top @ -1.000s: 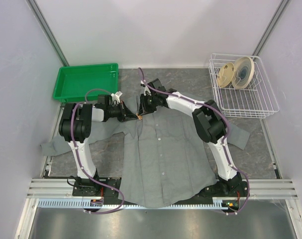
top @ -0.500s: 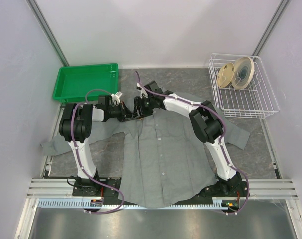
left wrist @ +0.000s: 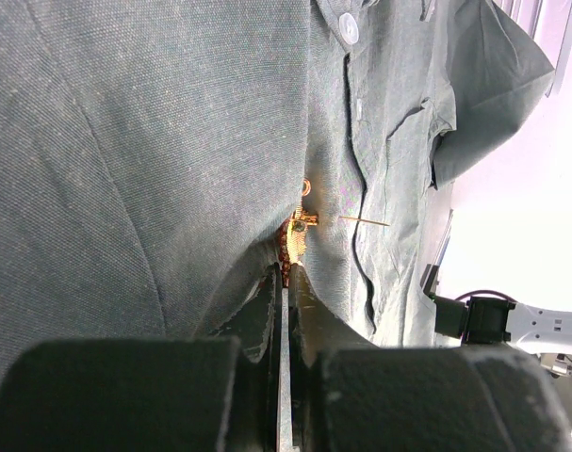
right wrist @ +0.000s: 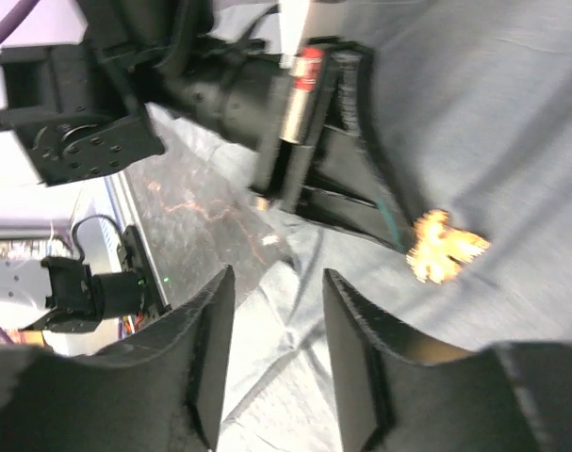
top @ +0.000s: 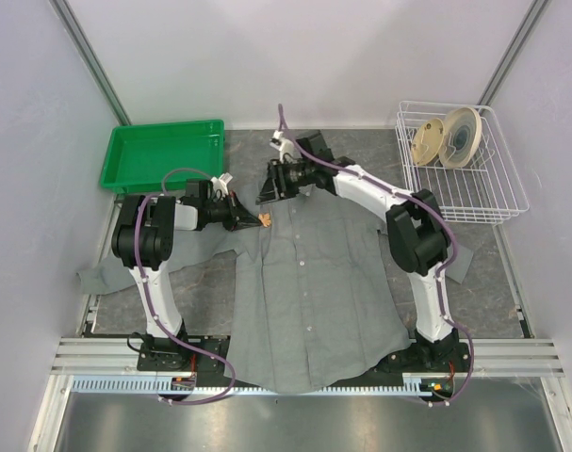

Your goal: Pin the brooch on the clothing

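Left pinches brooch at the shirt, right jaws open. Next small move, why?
Probably lower the right gripper onto the shirt beside the brooch to steady the fabric: the left gripper pinches the brooch, and its pin shows bare over the cloth.

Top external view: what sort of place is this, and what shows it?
Probably a robot lab test cell: left arm and right arm bolted at the table's edge, plain enclosing walls, and a shirt, green tray and wire basket laid out.
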`<state>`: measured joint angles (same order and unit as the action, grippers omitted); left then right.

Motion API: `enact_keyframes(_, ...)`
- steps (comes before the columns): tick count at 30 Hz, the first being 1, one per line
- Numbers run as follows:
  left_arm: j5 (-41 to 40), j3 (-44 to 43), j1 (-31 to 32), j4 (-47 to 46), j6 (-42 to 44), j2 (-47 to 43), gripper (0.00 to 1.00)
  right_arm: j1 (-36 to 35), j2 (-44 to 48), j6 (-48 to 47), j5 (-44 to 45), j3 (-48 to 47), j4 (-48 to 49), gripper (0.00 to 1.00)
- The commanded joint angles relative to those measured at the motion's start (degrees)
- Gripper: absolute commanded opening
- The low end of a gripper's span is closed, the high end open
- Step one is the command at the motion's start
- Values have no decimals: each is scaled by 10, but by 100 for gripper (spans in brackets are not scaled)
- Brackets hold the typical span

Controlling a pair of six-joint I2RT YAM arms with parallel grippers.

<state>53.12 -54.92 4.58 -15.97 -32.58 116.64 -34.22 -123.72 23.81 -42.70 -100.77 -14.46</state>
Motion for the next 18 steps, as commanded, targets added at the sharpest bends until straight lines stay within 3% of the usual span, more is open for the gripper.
enact_keyframes(1, 22, -4, 1, -6, 7, 10, 2, 35, 13, -18, 53, 50, 8, 42)
enact_keyframes(6, 24, -4, 1, -6, 6, 10, 2, 39, -12, -37, 99, 59, 4, 28)
enact_keyframes(18, 26, -6, 1, -4, 8, 11, 2, 12, -53, -49, 108, 55, 12, 24)
